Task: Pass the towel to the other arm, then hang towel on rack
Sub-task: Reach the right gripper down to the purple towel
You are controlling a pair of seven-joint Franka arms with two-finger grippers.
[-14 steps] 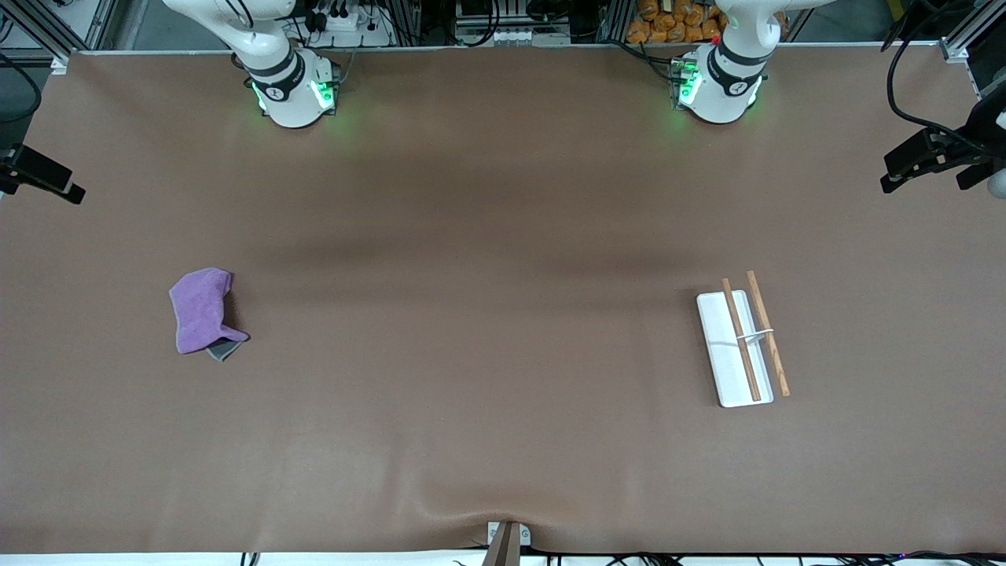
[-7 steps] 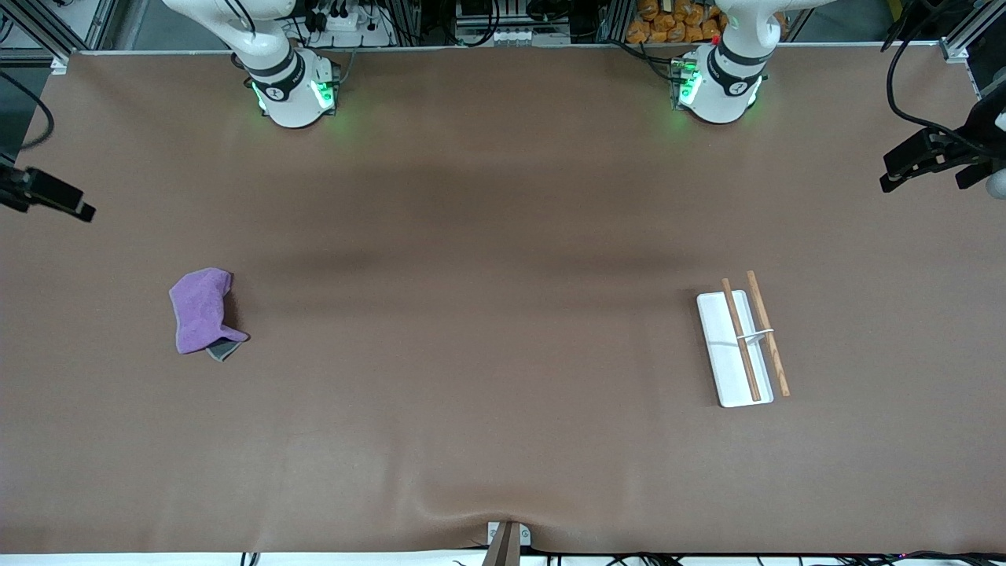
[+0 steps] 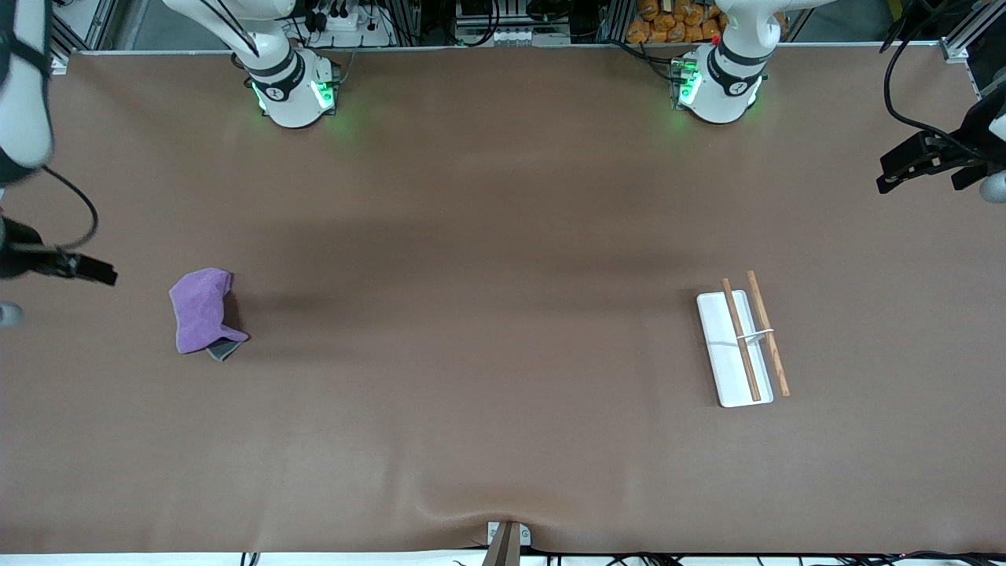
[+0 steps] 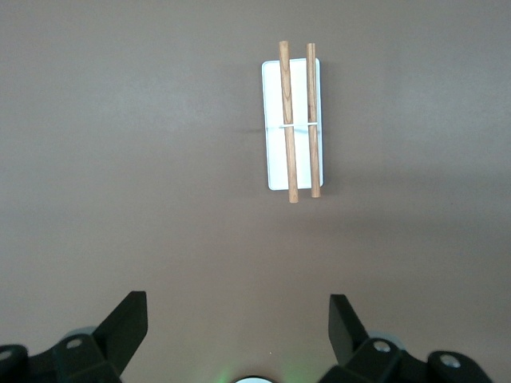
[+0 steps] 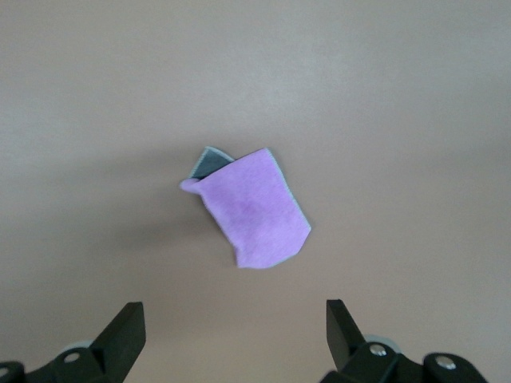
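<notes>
Moving down toward the towel (image 3: 201, 310), the right gripper (image 3: 86, 271) is closer to it now than it was a moment ago, when it hung higher up at the table's edge. That looks like the start of the pick-up, so the first step of the task is only beginning.

The towel lies crumpled on the tabletop (image 3: 487, 354) at the right arm's end, with its grey corner poking out on the side nearer the front camera. Nothing touches it yet. In the right wrist view the towel (image 5: 251, 209) sits ahead of the right gripper's fingers (image 5: 124, 327), which are spread wide apart and hold nothing.

The left gripper (image 3: 916, 161) has hardly moved. It waits up in the air at the left arm's end, away from the towel and past the rack (image 3: 740, 339). Its fingers (image 4: 128, 323) are spread wide and empty too, and the left wrist view shows the rack (image 4: 294, 120) lying on the tabletop, well apart from the towel.
</notes>
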